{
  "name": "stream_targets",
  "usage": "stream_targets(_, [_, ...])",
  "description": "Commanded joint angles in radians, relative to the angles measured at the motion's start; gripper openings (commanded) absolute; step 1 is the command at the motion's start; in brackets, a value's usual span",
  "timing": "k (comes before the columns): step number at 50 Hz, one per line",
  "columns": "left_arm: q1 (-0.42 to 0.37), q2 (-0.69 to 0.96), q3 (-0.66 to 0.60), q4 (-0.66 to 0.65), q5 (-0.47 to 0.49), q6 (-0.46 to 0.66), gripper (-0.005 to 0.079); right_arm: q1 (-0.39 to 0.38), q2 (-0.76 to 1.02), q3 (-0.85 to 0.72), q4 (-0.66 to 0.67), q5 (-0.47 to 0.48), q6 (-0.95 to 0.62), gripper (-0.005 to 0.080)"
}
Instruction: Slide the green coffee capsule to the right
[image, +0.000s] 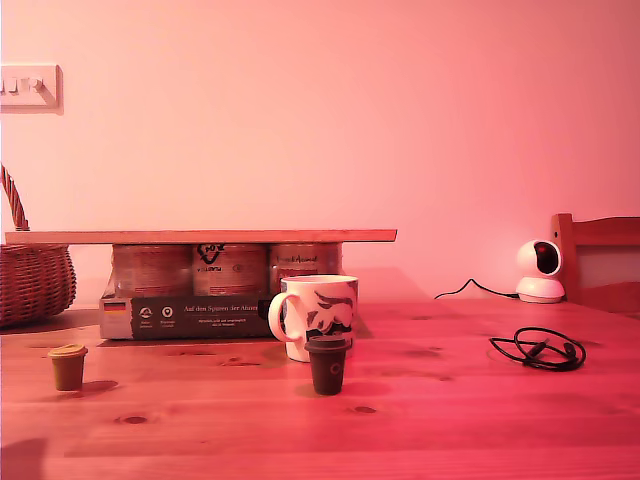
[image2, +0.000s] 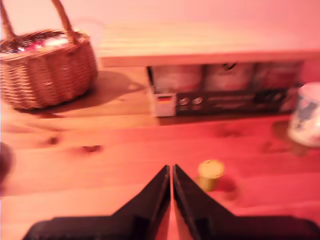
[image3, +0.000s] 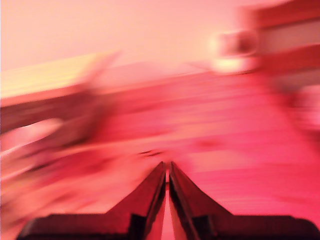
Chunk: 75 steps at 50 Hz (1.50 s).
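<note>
First claw: my first gripper (image2: 171, 172) has its jaws pressed together, with only a thin line between them. It holds nothing.
Second claw: my second gripper (image3: 167, 170) is closed the same way and holds nothing. Its picture is very blurry.
Green cup: the green coffee capsule (image2: 210, 174) stands upright on the table (image2: 100, 175), just beside the tip of my first gripper and a little ahead of it. They are not touching. In the exterior view it (image: 68, 366) sits near that view's left.
Tip over: the cup is small and tall. If you push it up high, near the rim, it could fall and roll. Push low and slow.
Miss: the claw tip is thin. If you hit the cup off its middle, it could spin away past the tip.
Too far: the dark capsule (image: 327, 364) and the mug (image: 318, 315) stand further along, well apart from the green cup. A long, fast push could knock into them.
Blur: you cannot trust the second claw's picture right now. Use the exterior view.
</note>
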Motion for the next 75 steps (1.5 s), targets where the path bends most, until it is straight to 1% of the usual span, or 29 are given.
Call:
stream_targets(1, [-0.002, -0.009, -0.021, 0.011, 0.023, -0.007, -0.0021, 0.012, 0.0, 0.004, -0.013, -0.093, 0.005, -0.0013])
stream_targets(6, [-0.002, -0.009, -0.021, 0.013, 0.05, -0.007, -0.0021, 0.031, 0.0, 0.006, -0.05, -0.217, 0.0, -0.0013])
stream_targets(12, [-0.002, -0.009, -0.021, 0.02, 0.081, -0.007, -0.0021, 0.058, 0.0, 0.006, -0.092, -0.321, -0.001, -0.0013])
stream_targets(19, [-0.002, -0.009, -0.021, 0.045, 0.11, -0.03, -0.0021, 0.09, 0.0, 0.006, -0.103, -0.394, -0.006, -0.0013])
stream_targets(23, [-0.002, -0.009, -0.021, 0.056, 0.116, -0.03, -0.0021, 0.112, 0.0, 0.006, -0.103, -0.416, -0.016, -0.0013])
stream_targets(34, [-0.002, -0.009, -0.008, 0.07, 0.128, -0.035, -0.0021, 0.161, 0.0, 0.007, -0.103, -0.422, -0.05, -0.0013])
stream_targets(39, [-0.002, -0.009, -0.001, 0.097, 0.176, -0.116, -0.0021, 0.165, 0.0, 0.007, -0.103, -0.422, -0.053, -0.0013])
stream_targets(42, [-0.002, -0.009, 0.001, 0.141, 0.211, -0.195, -0.0021, 0.166, 0.0, 0.007, -0.104, -0.421, -0.053, -0.0013])
stream_targets(45, [-0.002, -0.009, 0.001, 0.182, 0.233, -0.242, -0.0021, 0.166, 0.0, 0.007, -0.104, -0.421, -0.053, -0.0013])
stream_targets(50, [-0.002, -0.009, 0.001, 0.221, 0.242, -0.273, -0.0021, 0.166, 0.0, 0.007, -0.103, -0.421, -0.053, -0.0013])
stream_targets(55, [-0.002, -0.009, 0.006, 0.248, 0.27, -0.317, -0.0021, 0.166, 0.0, 0.007, -0.103, -0.421, -0.053, -0.0013])
stream_targets(59, [-0.002, -0.009, 0.011, 0.29, 0.269, -0.351, -0.0021, 0.166, 0.0, 0.007, -0.104, -0.421, -0.053, -0.0013])
stream_targets(61, [-0.002, -0.009, 0.016, 0.304, 0.26, -0.355, -0.0021, 0.166, 0.0, 0.007, -0.103, -0.421, -0.053, -0.0013])
stream_targets(64, [-0.002, -0.009, 0.035, 0.296, 0.214, -0.356, -0.0021, 0.166, 0.0, 0.007, -0.104, -0.421, -0.053, -0.0013])
stream_targets(66, [-0.002, -0.007, 0.053, 0.275, 0.179, -0.375, -0.0021, 0.166, 0.0, 0.007, -0.104, -0.421, -0.053, -0.0013])
stream_targets(70, [-0.002, 0.013, 0.092, 0.226, 0.119, -0.378, -0.0021, 0.166, 0.0, 0.007, -0.104, -0.421, -0.053, -0.0013])
stream_targets(75, [-0.002, 0.066, 0.142, 0.155, 0.082, -0.377, -0.0021, 0.166, 0.0, 0.007, -0.104, -0.421, -0.053, -0.0013])
